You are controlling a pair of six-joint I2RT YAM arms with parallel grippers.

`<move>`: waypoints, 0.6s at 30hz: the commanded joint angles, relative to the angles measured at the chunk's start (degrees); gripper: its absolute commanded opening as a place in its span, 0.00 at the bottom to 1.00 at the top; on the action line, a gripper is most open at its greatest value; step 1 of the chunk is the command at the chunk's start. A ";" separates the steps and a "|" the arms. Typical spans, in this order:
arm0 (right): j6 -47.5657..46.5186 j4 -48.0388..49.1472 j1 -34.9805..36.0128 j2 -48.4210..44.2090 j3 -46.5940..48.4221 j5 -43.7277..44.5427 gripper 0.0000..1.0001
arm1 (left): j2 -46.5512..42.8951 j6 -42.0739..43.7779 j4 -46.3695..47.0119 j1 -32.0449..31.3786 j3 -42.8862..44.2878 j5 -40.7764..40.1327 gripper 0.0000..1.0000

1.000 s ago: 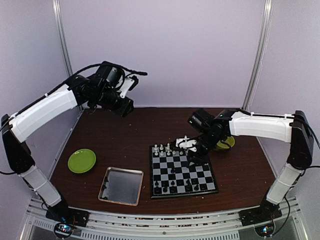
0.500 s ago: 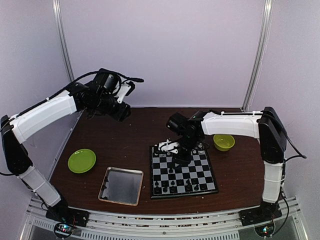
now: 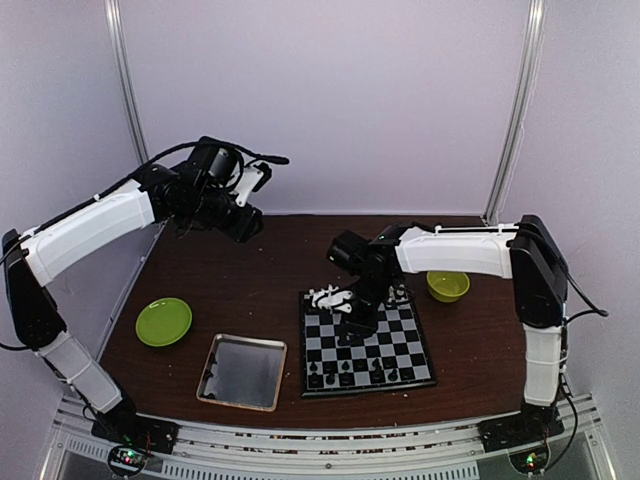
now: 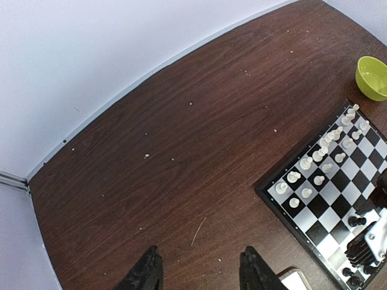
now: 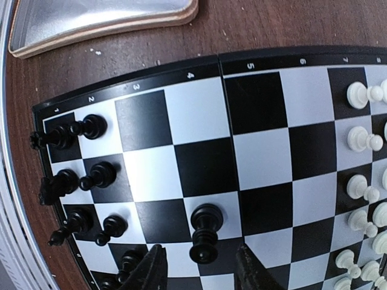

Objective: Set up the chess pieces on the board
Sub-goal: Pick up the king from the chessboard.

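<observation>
The board (image 3: 400, 351) lies right of centre on the brown table. White chess pieces (image 3: 396, 293) line its far rows and black chess pieces (image 3: 345, 371) its near rows. My right gripper (image 3: 340, 300) hovers low over the board, just left of its centre. In the right wrist view it (image 5: 202, 272) is open. A lone black piece (image 5: 205, 232) stands mid-board (image 5: 199, 121) just ahead of the fingertips, with a gap on each side. More black pieces (image 5: 78, 175) stand left, white ones (image 5: 363, 139) right. My left gripper (image 3: 250, 222) hangs high at the back left, open (image 4: 199, 275) and empty over bare wood.
A shiny metal tray (image 3: 242, 370) sits left of the board, its rim (image 5: 103, 18) also in the right wrist view. A green plate (image 3: 163, 321) lies further left. A green bowl (image 3: 447, 285) stands behind the board's right corner, and it (image 4: 372, 77) shows beyond the board (image 4: 326, 199).
My right arm has shifted a little left, from just right of the board's centre to just left of it. The left arm dropped a little lower and then held.
</observation>
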 commanded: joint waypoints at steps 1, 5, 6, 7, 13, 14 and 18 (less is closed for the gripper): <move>0.70 -1.06 0.94 1.90 3.15 -0.28 0.35 | 0.80 0.67 1.44 0.01 1.89 1.32 0.45; 1.07 -1.55 0.94 2.37 3.55 -0.29 0.25 | 0.93 0.55 1.31 0.02 1.89 1.84 0.44; 1.07 -1.56 0.94 2.28 3.54 -0.38 0.24 | 0.98 0.58 1.28 -0.01 1.96 2.01 0.45; 1.07 -1.59 0.94 2.18 3.51 -0.36 0.22 | 1.03 0.53 1.22 0.02 1.97 2.06 0.44; 1.21 -1.86 0.94 -0.10 2.85 0.87 0.13 | 1.41 0.51 0.72 0.02 2.24 1.91 0.44; 1.06 -1.83 0.94 -1.39 2.35 1.24 0.12 | 1.42 0.56 0.69 0.00 2.24 1.83 0.44; -0.01 -1.66 0.95 -8.41 -1.56 2.14 0.10 | 1.43 0.66 0.56 -0.05 2.24 1.79 0.44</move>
